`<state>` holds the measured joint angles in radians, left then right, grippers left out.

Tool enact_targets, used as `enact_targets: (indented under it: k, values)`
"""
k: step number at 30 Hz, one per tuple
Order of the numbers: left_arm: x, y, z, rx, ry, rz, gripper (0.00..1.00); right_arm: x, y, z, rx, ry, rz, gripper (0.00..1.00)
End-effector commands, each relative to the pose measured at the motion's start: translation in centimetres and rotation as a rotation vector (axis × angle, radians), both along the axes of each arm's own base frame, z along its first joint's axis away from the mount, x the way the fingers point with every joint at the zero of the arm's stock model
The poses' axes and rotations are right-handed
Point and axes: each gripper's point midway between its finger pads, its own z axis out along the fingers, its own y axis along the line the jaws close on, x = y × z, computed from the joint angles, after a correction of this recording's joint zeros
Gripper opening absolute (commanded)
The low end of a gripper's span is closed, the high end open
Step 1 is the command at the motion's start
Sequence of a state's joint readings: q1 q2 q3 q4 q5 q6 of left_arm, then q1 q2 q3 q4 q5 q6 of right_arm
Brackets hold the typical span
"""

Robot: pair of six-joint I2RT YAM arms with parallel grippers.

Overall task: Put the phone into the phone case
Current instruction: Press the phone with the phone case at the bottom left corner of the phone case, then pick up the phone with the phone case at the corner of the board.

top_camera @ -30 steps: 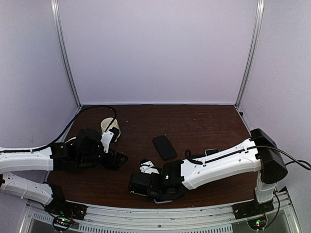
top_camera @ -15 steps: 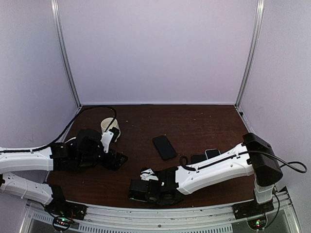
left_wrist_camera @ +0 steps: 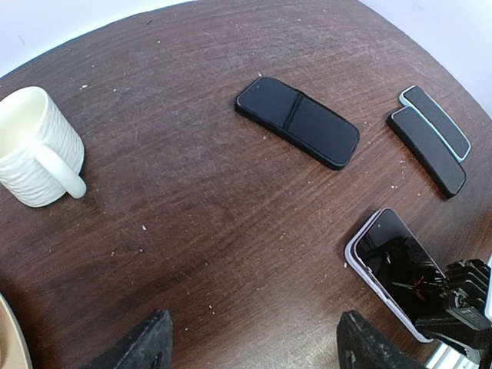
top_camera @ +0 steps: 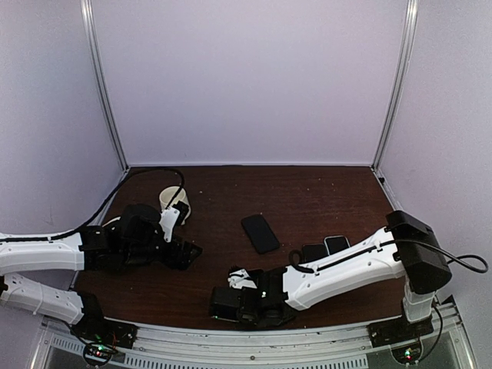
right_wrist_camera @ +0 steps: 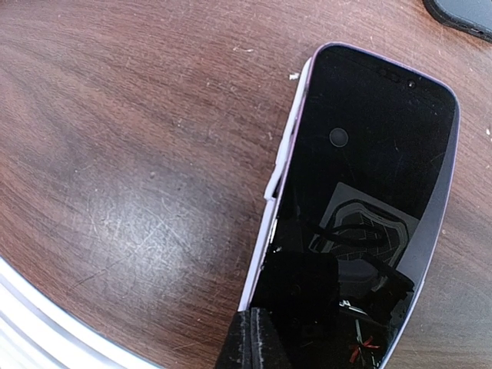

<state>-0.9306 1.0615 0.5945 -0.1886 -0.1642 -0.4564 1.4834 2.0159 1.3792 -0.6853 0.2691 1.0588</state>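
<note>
A black-screened phone (right_wrist_camera: 369,154) lies face up in a pale lavender case (right_wrist_camera: 290,146) near the table's front edge. The case rim shows along the phone's left side, with a small step at mid-length. My right gripper (right_wrist_camera: 264,317) is shut, its fingertips together and resting on the phone's near left corner. The left wrist view shows the phone (left_wrist_camera: 388,257) with the right gripper (left_wrist_camera: 460,300) on its near end. In the top view the right gripper (top_camera: 231,304) hides the phone. My left gripper (left_wrist_camera: 254,350) is open and empty above bare table, at the left in the top view (top_camera: 188,252).
A black phone-shaped item (top_camera: 260,233) lies mid-table, also in the left wrist view (left_wrist_camera: 298,121). Two smaller dark ones (left_wrist_camera: 427,150) (left_wrist_camera: 434,121) lie to its right. A white mug (left_wrist_camera: 38,146) stands at the left (top_camera: 174,201). The table's front rail is just below the phone.
My right gripper has moved toward the front edge, then a little right, and now covers the phone in the top view. The left arm has not moved.
</note>
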Motion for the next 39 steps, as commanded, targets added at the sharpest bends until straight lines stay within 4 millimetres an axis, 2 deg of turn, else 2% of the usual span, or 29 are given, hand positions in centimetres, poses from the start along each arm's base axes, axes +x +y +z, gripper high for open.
enact_targets:
  k: [1, 2, 5, 8, 10, 14, 20, 30, 32, 39]
  values:
    - [0.4, -0.4, 1.3, -0.015, -0.041, -0.002, 0.77, -0.7, -4.3, -3.1, -0.153, 0.061, -0.012, 0.0]
    - [0.4, -0.4, 1.3, -0.015, -0.042, -0.002, 0.77, -0.2, -4.1, -2.0, -0.139, 0.04, -0.007, 0.03]
    - [0.5, -0.4, 1.4, -0.014, -0.042, -0.002, 0.77, 1.3, -3.1, 1.9, -0.084, -0.029, 0.017, 0.34]
    - [0.5, -0.4, 1.4, -0.013, -0.045, -0.002, 0.77, 2.2, -2.1, 4.6, -0.022, -0.065, 0.022, 0.73]
    - [0.5, -0.4, 1.5, -0.013, -0.047, -0.001, 0.77, 2.6, -2.0, 5.0, 0.001, -0.065, 0.005, 0.97]
    - [0.5, -0.4, 1.5, -0.016, -0.047, -0.003, 0.77, 3.3, -3.1, 3.7, 0.003, -0.033, -0.067, 1.0]
    - [0.5, -0.4, 1.6, -0.018, -0.047, -0.005, 0.77, 3.4, -1.9, 1.8, 0.069, 0.041, -0.086, 1.0]
    - [0.4, -0.5, 1.4, -0.017, -0.044, -0.008, 0.77, 2.3, -1.6, -1.4, 0.027, 0.119, -0.074, 1.0]
    - [0.4, -0.5, 1.5, -0.018, -0.046, -0.009, 0.77, 2.2, -2.0, -1.9, 0.001, 0.12, -0.079, 0.99]
    - [0.4, -0.5, 1.5, -0.018, -0.046, -0.009, 0.77, 2.3, -3.5, -2.4, -0.116, 0.083, -0.074, 0.86]
